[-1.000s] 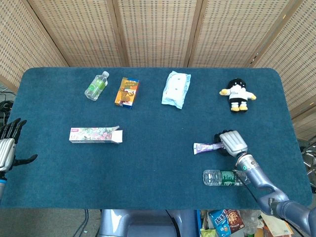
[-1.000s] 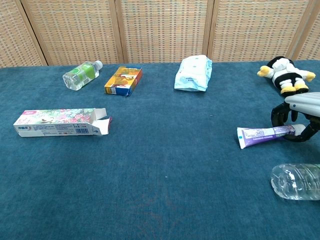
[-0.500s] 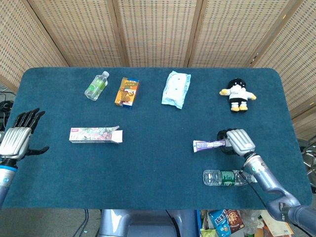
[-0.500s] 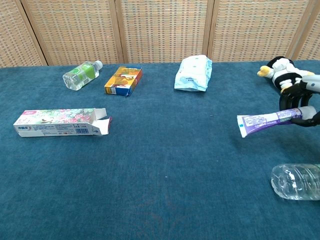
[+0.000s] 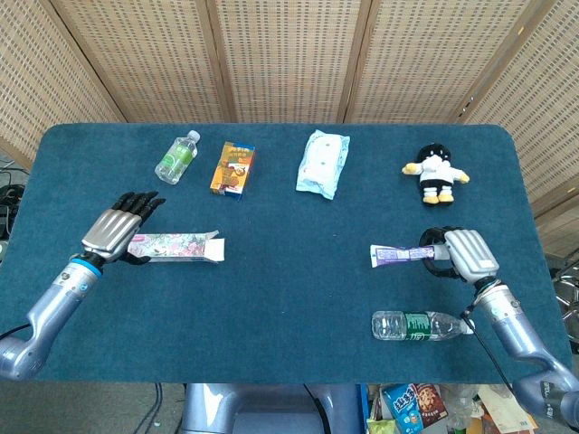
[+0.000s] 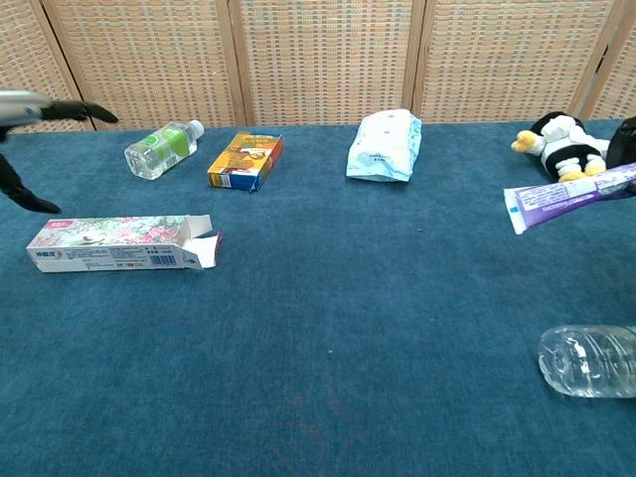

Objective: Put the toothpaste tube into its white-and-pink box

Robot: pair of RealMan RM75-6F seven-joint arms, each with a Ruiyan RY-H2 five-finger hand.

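Observation:
The white-and-pink box (image 5: 175,247) (image 6: 119,243) lies on the left of the blue table, its open flap facing right. My left hand (image 5: 118,232) (image 6: 30,129) hovers over the box's left end, fingers spread, holding nothing. My right hand (image 5: 461,255) holds the purple-and-white toothpaste tube (image 5: 398,254) (image 6: 566,196) by its cap end, lifted off the cloth, its flat end pointing left. In the chest view the right hand is almost cut off at the right edge.
A clear water bottle (image 5: 416,325) (image 6: 591,360) lies near the front right edge below the tube. Along the back stand a green-label bottle (image 5: 176,156), an orange carton (image 5: 232,168), a light-blue pack (image 5: 323,163) and a plush doll (image 5: 436,174).
My right hand has lifted the tube off the table. My left hand has swung in from the left edge to above the box's left end.

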